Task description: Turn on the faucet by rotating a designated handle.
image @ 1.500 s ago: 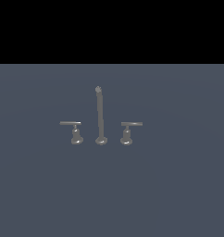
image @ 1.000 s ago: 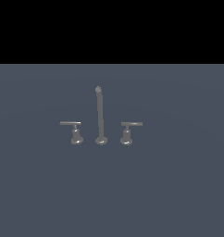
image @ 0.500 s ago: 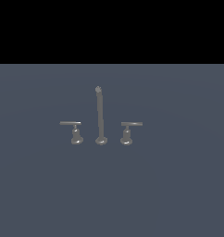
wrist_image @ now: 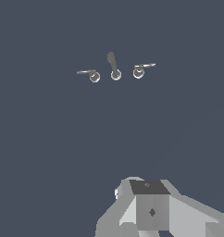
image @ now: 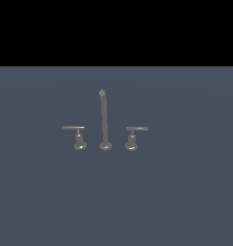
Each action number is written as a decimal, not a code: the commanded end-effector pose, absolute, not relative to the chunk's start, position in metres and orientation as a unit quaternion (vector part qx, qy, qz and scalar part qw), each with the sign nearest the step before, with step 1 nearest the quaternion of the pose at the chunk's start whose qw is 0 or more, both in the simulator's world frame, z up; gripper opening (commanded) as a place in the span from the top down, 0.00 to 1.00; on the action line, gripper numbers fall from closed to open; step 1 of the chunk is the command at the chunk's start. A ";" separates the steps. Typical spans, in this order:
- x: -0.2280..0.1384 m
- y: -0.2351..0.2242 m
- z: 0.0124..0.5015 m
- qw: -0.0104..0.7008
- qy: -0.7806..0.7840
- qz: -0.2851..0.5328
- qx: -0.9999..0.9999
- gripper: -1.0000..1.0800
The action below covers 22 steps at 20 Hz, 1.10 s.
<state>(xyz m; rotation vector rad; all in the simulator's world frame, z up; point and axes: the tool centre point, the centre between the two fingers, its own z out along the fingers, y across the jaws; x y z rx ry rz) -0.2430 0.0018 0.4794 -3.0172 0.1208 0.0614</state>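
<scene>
Faucet (image: 104, 120) parts stand in a row on the flat grey-blue surface (image: 186, 192) in the exterior view, with the tall thin spout rod (image: 103, 117) in the middle on its round base. On the spout's left in the exterior view stands the designated handle (image: 78, 137), a short post on a flared base, its flat lever bar jutting away from the spout. On the spout's other side stands the twin handle (image: 133, 138), its bar also pointing away from the spout. Neither handle touches the spout. No part of my arm shows in this view.

From my wrist view, the spout rod (wrist_image: 113, 65) sits between the designated handle (wrist_image: 90, 74) and the twin handle (wrist_image: 141, 70), all three well apart from me. The pale grey body of my gripper (wrist_image: 152, 210) shows at the frame's edge; my fingers are partly in sight, with a dark grey tip, but I cannot tell how far open they are or whether they hold anything.
</scene>
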 end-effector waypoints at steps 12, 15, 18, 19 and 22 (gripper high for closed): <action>-0.155 0.047 0.424 0.126 0.174 0.073 -0.974 1.00; -0.135 0.060 0.405 0.133 0.213 0.087 -0.964 1.00; -0.117 0.072 0.385 0.136 0.253 0.101 -0.952 1.00; -0.111 0.076 0.378 0.136 0.267 0.106 -0.948 1.00; -0.093 0.088 0.355 0.134 0.308 0.118 -0.934 1.00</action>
